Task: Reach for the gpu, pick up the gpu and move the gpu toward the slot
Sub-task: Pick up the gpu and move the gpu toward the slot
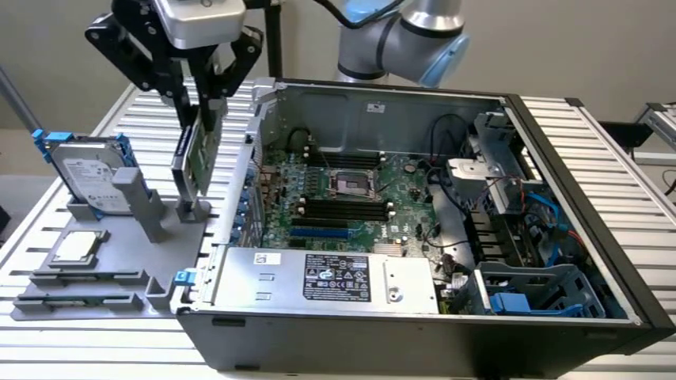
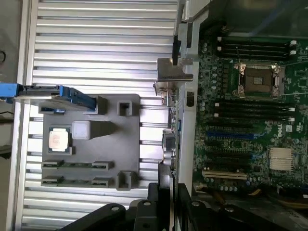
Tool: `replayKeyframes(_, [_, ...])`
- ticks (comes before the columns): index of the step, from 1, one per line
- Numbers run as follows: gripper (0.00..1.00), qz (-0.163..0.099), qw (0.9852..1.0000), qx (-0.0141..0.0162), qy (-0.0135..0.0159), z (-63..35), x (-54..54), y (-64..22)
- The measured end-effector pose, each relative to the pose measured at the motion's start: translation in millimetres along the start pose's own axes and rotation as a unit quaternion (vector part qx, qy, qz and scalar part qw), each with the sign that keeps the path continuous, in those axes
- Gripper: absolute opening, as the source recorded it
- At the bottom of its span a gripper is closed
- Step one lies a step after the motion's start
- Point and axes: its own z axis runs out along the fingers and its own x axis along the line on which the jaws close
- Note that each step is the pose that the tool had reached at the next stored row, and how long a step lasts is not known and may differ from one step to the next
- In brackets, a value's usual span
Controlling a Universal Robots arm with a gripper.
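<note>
Green gpu (image 1: 196, 154) is gripped upright by the closed pincer (image 1: 203, 101); it should be kept vertical, clear of the case wall (image 1: 245, 170) at 3 o'clock.

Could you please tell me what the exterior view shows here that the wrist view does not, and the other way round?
The exterior view alone shows the arm's blue-capped joint, the blue drive cage and the labelled power supply. The wrist view alone looks along the gpu to its silver bracket, and shows the white slot. Both show the hand gripping the upright gpu, the grey fixture, the hard drive, the small chip and the motherboard.
</note>
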Motion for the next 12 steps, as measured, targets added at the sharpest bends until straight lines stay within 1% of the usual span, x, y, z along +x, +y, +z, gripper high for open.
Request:
replayKeyframes(2, [0.27,0.000,1.0000,-0.0016,0.0009,-4.1,-9.0,-0.1])
replayKeyframes(7, [0.27,0.000,1.0000,-0.0054,0.0010,-6.3,-31.5,-0.7])
replayKeyframes(9, [0.27,0.000,1.0000,-0.0062,0.0010,-6.7,-40.6,-1.0])
replayKeyframes(12, [0.27,0.000,1.0000,-0.0065,0.0010,-7.3,-54.4,-1.0])
